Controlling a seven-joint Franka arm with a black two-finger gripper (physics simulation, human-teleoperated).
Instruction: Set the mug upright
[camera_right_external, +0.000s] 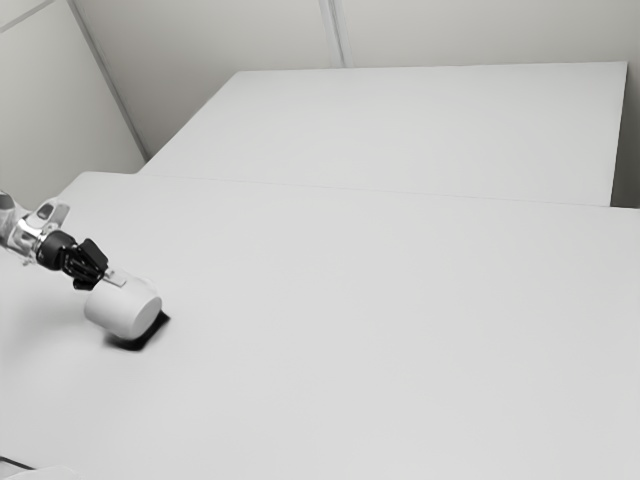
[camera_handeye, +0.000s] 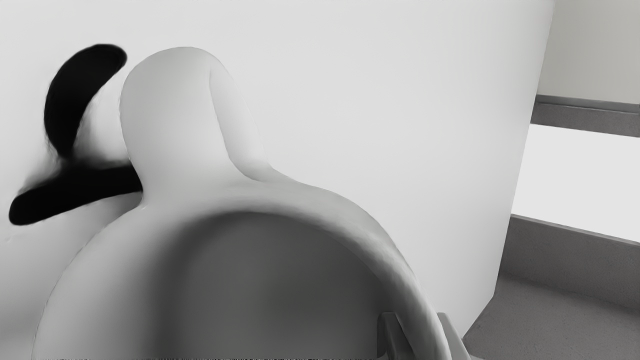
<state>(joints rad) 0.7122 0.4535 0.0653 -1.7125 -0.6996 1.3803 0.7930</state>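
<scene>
Evidently, at the far left of the exterior view a thin dark strip (camera_right_external: 16, 463) shows in the lower corner, beside a pale rounded shape (camera_right_external: 48, 474) too cut off to name. Above them, the silver-and-white arm (camera_right_external: 22, 232) enters from the left edge and slopes down to its black hand (camera_right_external: 84, 262). From there the 2 fingers (camera_right_external: 116, 279) reach the mug (camera_right_external: 122, 306), and they hold its wall between them, only a narrow gap apart. The white mug is tilted over the left part of the pale surface (camera_right_external: 350, 330), its base turned toward the exterior view's right and downward. A black shadow (camera_right_external: 143, 335) lies just under it; whether the mug touches the surface, I cannot tell. Farther right and behind stands a 2nd pale table (camera_right_external: 400, 130), with light walls (camera_right_external: 220, 40) beyond.

In the wrist view, the dark shadow lies beside the looped handle (camera_handeye: 170, 115), which juts from the mug's side away from the hand. The open mouth (camera_handeye: 270, 285) faces the camera. At its rim, 1 of the fingers (camera_handeye: 392, 337) is inside and the other outside. Past the surface's edge, there is grey flooring (camera_handeye: 560, 310).
</scene>
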